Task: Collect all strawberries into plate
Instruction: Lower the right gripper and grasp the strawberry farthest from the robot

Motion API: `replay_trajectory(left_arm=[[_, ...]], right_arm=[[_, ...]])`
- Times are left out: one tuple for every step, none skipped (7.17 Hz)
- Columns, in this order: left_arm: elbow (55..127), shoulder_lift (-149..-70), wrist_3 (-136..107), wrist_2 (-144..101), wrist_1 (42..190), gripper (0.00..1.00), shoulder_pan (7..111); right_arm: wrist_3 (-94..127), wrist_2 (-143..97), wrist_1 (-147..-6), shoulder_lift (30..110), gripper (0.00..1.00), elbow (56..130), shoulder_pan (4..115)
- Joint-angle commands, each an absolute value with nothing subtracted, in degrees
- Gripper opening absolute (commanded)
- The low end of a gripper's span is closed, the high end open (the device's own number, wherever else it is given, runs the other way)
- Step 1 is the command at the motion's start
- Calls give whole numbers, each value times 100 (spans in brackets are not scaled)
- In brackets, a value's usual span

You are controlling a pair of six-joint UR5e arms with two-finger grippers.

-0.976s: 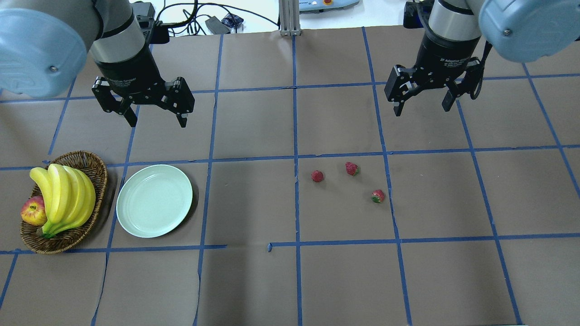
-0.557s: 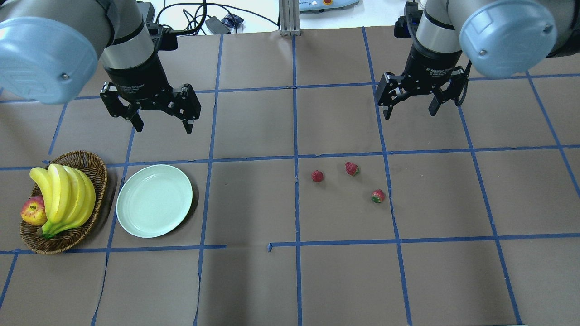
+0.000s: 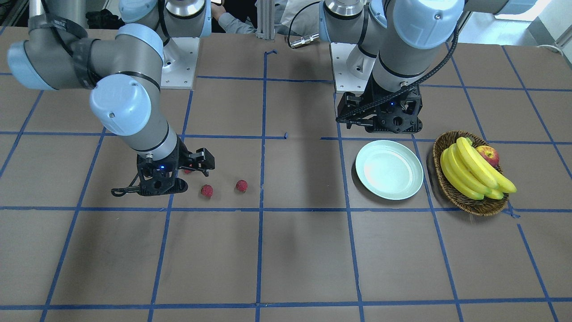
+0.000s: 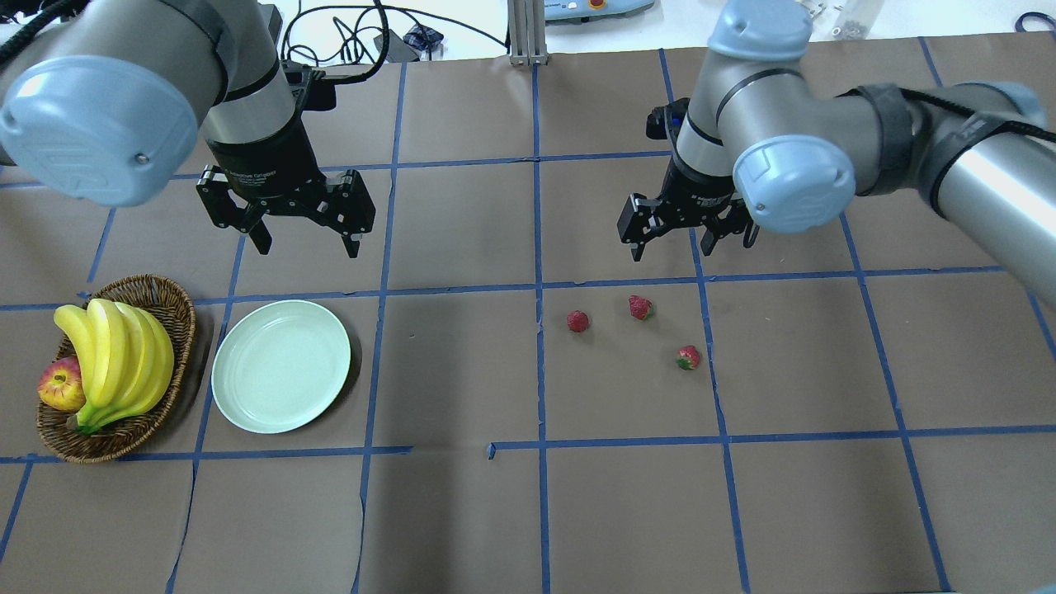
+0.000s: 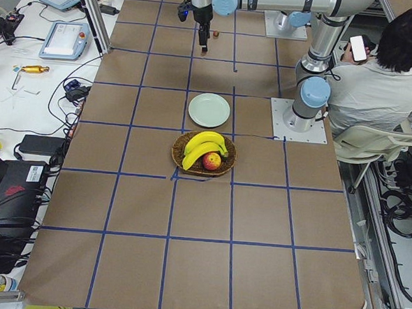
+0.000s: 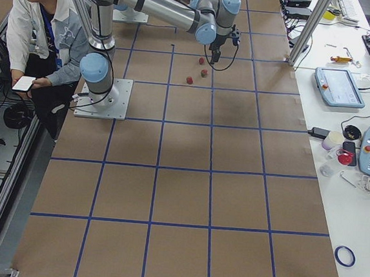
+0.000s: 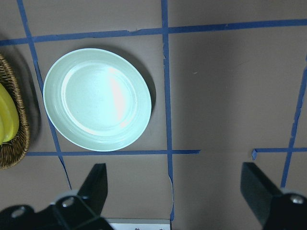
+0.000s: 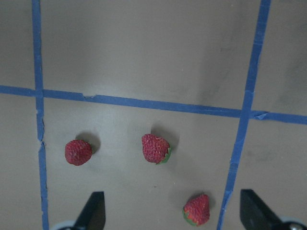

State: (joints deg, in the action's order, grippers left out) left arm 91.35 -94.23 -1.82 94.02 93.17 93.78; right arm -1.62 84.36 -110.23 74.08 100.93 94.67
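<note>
Three small red strawberries (image 4: 578,321) (image 4: 640,308) (image 4: 688,357) lie apart on the brown table, right of centre. They also show in the right wrist view (image 8: 78,152) (image 8: 155,148) (image 8: 197,210). The empty mint-green plate (image 4: 280,365) sits at the left and also shows in the left wrist view (image 7: 97,99). My right gripper (image 4: 676,247) is open and empty, hovering just behind the strawberries. My left gripper (image 4: 309,246) is open and empty, hovering behind the plate.
A brown wicker basket (image 4: 180,326) left of the plate holds bananas (image 4: 115,355) and a red-yellow apple (image 4: 59,384). Blue tape lines grid the table. A seated person (image 5: 379,74) is behind the robot's bases.
My right gripper has moved left and nearer the strawberries, with its elbow swinging into view. My left gripper has moved slightly right and nearer the plate. Both stay open.
</note>
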Motion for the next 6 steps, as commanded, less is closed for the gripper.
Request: replay_trajectory(left_arm=[[9141,-9431,-141,9404,9316,100,9360],[9141,-9439,-141,9404,9316,100,9360],[9141,-9439,-132,9404,9316,100,9360],[9149,-9448,-132,9404,9316,100,9360],[9149,-9448,-132,9404,9316,100,9360],[9184,-9448,-132,9404,9316,100,9360]], right_arm=[[-237,8429,-11618,7094,100,10520,9518],[-281,8420,-11628,7032,100,10581,9519],[-290,8420,-11663,6970,100,10652,9527],[-368,8420,-11741,6918,100,10652,9519],[-465,8385,-11803,6830,100,10652,9527],[-475,8376,-11847,6751,100,10652,9527]])
